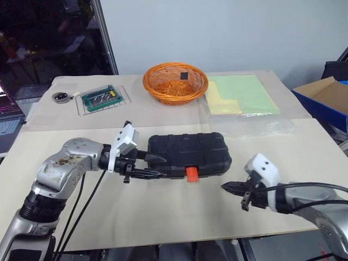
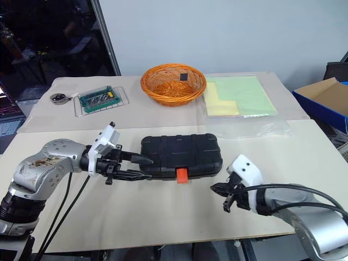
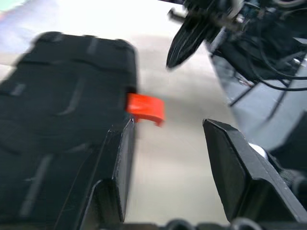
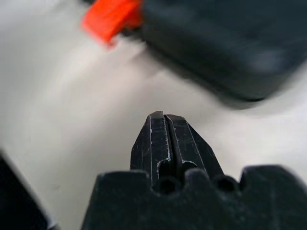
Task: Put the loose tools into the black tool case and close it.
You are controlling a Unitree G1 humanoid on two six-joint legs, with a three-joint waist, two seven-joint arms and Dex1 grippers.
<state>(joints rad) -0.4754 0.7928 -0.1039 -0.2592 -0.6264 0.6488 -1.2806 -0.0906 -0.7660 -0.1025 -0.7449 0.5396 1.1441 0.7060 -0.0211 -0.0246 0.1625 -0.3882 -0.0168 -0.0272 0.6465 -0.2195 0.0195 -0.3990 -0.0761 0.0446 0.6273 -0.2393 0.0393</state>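
Observation:
The black tool case lies shut in the middle of the table, ribbed shell up, its orange latch on the near side. My left gripper is open at the case's left end, one finger over the shell's near edge and the other over the table in front of it. In the left wrist view the latch sits just beyond the fingers. My right gripper is shut and holds nothing, low over the table in front of the case's right end, pointing toward the latch. The loose tools are out of view.
An orange wicker basket stands at the back centre with a small black item inside. A green circuit board in a clear tray and a small round object lie back left. Green sheets in plastic lie back right. A cardboard box stands off the table's right side.

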